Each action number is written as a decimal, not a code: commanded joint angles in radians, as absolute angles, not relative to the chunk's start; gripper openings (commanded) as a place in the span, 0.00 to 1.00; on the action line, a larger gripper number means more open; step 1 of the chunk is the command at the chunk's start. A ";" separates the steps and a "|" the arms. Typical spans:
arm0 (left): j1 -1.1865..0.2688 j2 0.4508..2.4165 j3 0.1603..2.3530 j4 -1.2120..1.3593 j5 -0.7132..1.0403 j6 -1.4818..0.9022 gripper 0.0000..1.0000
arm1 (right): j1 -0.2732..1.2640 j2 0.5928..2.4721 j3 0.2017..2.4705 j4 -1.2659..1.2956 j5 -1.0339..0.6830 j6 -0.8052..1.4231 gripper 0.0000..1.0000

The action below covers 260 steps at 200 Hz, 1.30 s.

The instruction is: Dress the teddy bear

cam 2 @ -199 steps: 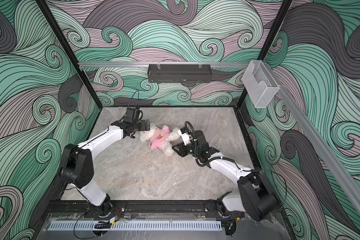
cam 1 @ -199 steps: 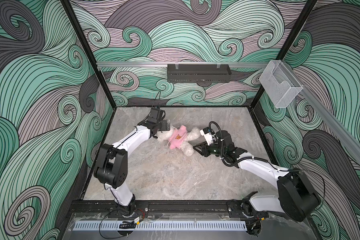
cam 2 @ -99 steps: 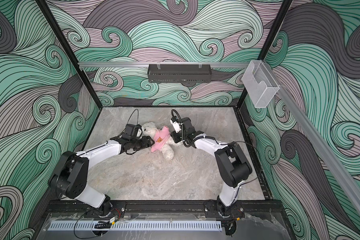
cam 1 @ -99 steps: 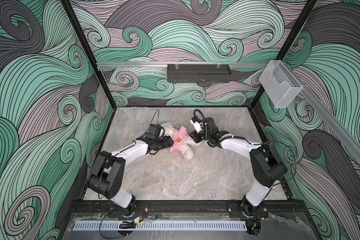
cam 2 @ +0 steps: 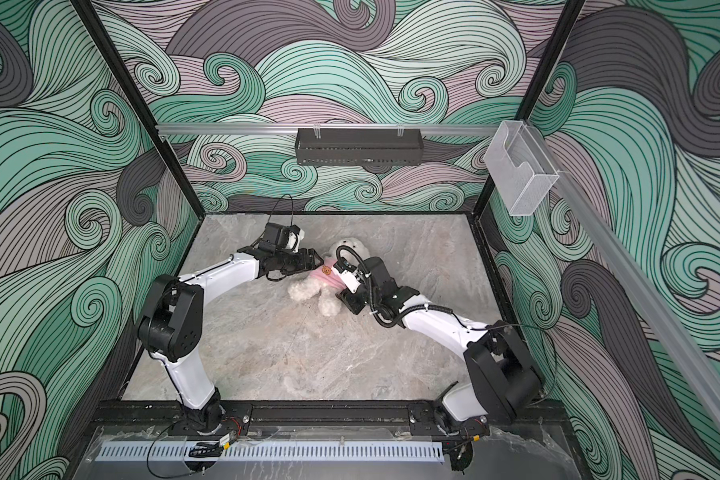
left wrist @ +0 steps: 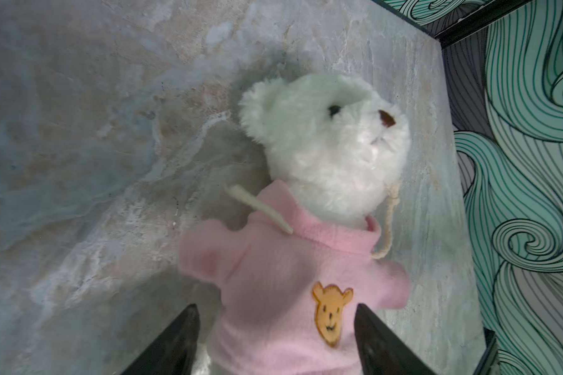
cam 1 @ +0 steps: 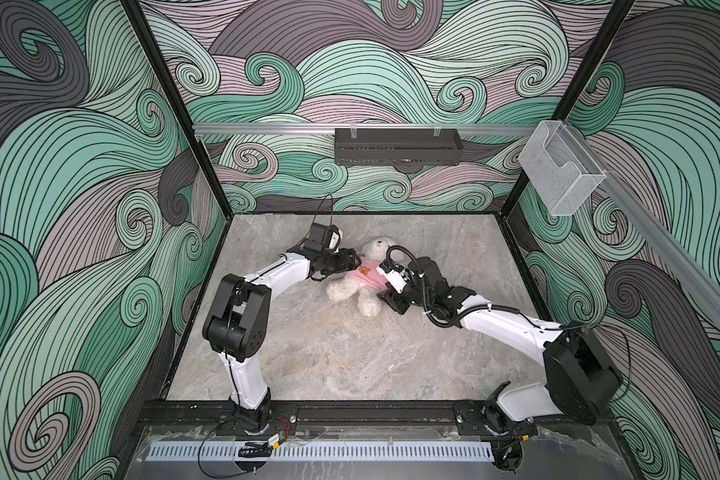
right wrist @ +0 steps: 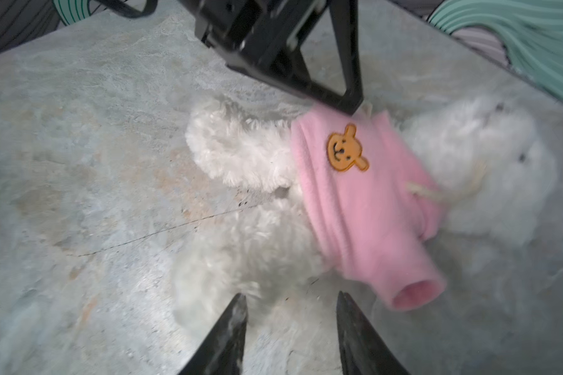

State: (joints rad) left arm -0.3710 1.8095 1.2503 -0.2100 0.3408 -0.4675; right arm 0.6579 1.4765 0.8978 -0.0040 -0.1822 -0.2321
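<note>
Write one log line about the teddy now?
fluffy white plush teddy bear: wearing pink fabric shirt | left end effector: open | right end effector: open

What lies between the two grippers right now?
The teddy bear, wearing the pink shirt, lies between the left gripper and the right gripper; both top views show it.

From my remote seat I saw walls (cam 1: pixel 371 83) covered in teal, mauve and grey swirls, framed by black posts (cam 1: pixel 175 108). The surface (cam 1: pixel 350 353) was pale grey marble-look. An aluminium rail (cam 1: pixel 267 129) carried a black perforated tray (cam 1: pixel 398 146); a clear plastic holder (cam 1: pixel 562 174) hung at right.
</note>
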 commanded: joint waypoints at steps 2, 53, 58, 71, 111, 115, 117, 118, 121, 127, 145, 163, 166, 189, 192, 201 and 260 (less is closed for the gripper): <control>-0.356 1.733 1.216 -0.263 0.240 -0.444 0.81 | 0.672 1.552 0.972 0.033 -0.072 -0.451 0.51; -0.318 1.634 1.082 -0.277 0.177 -0.489 0.78 | 0.714 1.707 1.121 0.033 -0.074 -0.480 0.57; -0.316 1.634 1.074 -0.276 0.193 -0.490 0.78 | 0.720 1.718 1.133 0.034 -0.063 -0.468 0.58; -0.317 1.645 1.061 -0.266 0.268 -0.491 0.77 | 0.720 1.739 1.155 0.042 -0.051 -0.424 0.58; -0.337 1.599 0.946 -0.131 0.532 -0.566 0.74 | 0.702 1.772 1.191 0.017 -0.037 -0.388 0.58; -0.341 1.590 0.931 -0.117 0.551 -0.578 0.74 | 0.700 1.777 1.198 0.011 -0.034 -0.387 0.58; -0.344 1.585 0.923 -0.112 0.558 -0.584 0.74 | 0.700 1.778 1.201 0.007 -0.033 -0.385 0.58; -0.345 1.581 0.919 -0.110 0.563 -0.586 0.73 | 0.699 1.778 1.204 0.006 -0.032 -0.385 0.58; -0.347 1.572 0.910 -0.104 0.573 -0.595 0.73 | 0.698 1.783 1.210 0.000 -0.031 -0.383 0.58; -0.356 1.553 0.890 -0.090 0.595 -0.611 0.73 | 0.694 1.791 1.222 -0.010 -0.030 -0.375 0.59; -0.388 1.495 0.832 -0.049 0.630 -0.656 0.73 | 0.691 1.815 1.248 -0.021 -0.074 -0.364 0.60; -0.412 1.432 0.792 -0.027 0.646 -0.684 0.73 | 0.694 1.851 1.289 -0.052 -0.107 -0.356 0.61; -0.413 1.429 0.789 -0.034 0.643 -0.684 0.73 | 0.695 1.856 1.294 -0.058 -0.107 -0.356 0.61; -0.413 1.330 0.781 -0.133 0.574 -0.657 0.73 | 0.706 1.884 1.302 -0.060 -0.096 -0.370 0.62; -0.413 1.319 0.782 -0.148 0.561 -0.649 0.73 | 0.708 1.888 1.302 -0.058 -0.097 -0.370 0.62; -0.412 1.292 0.787 -0.204 0.515 -0.629 0.74 | 0.714 1.898 1.310 -0.058 -0.095 -0.373 0.63; -0.398 1.168 0.807 -0.407 0.207 -0.566 0.76 | 0.727 2.022 1.431 -0.142 0.057 -0.412 0.54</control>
